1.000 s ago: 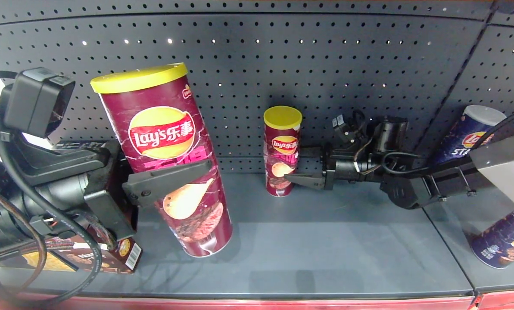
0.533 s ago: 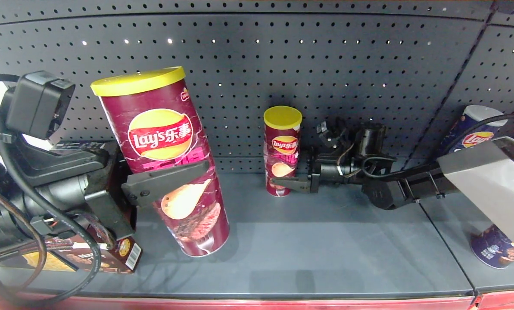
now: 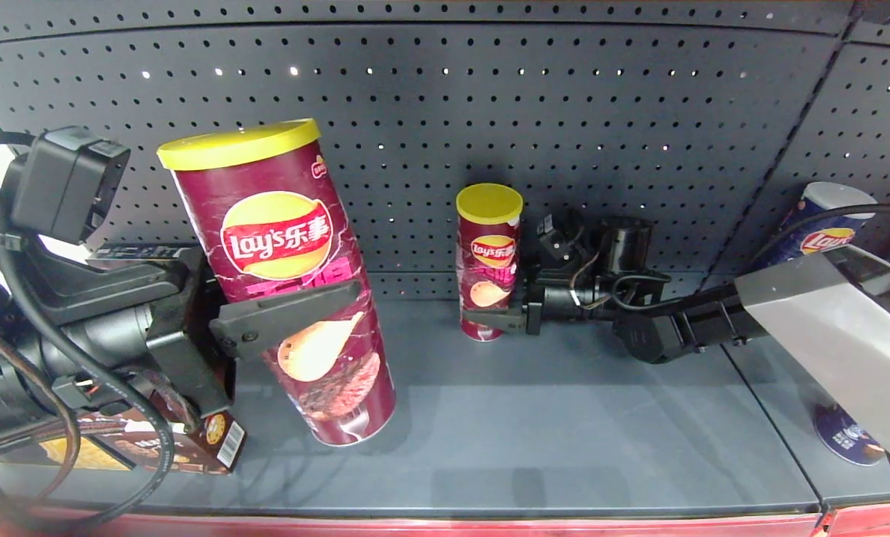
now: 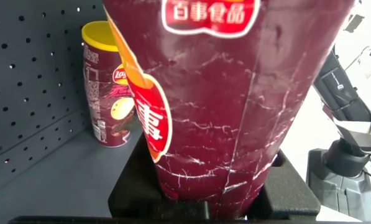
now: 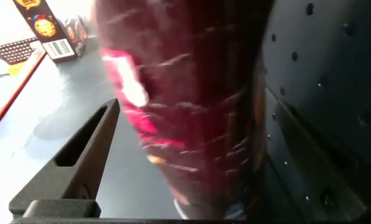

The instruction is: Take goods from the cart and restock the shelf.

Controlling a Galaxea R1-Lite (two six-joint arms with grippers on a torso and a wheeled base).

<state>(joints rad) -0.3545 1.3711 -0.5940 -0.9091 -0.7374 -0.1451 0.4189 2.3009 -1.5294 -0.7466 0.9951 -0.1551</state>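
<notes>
A tall maroon chip can [image 3: 288, 283] with a yellow lid leans at the left of the shelf [image 3: 564, 432], its base just above the shelf floor. My left gripper [image 3: 303, 306] is shut on its middle; the left wrist view shows the can [image 4: 235, 93] up close, wedged in the gripper [image 4: 210, 199]. A second maroon can [image 3: 488, 261] stands upright against the pegboard. My right gripper [image 3: 489, 321] is open around its lower half. In the right wrist view one finger [image 5: 79, 168] stands a little off that can [image 5: 197, 124]; the other finger shows dark against the pegboard.
A brown box [image 3: 154, 447] lies at the shelf's front left. Blue cans [image 3: 818, 224] stand on the neighbouring shelf section at right. The pegboard [image 3: 489, 112] closes the back, and a red lip [image 3: 445, 526] marks the front edge. Bare shelf floor lies between the two maroon cans.
My right gripper has slid left along the back of the shelf until its fingers flank the standing can. The held can has sunk slightly.
</notes>
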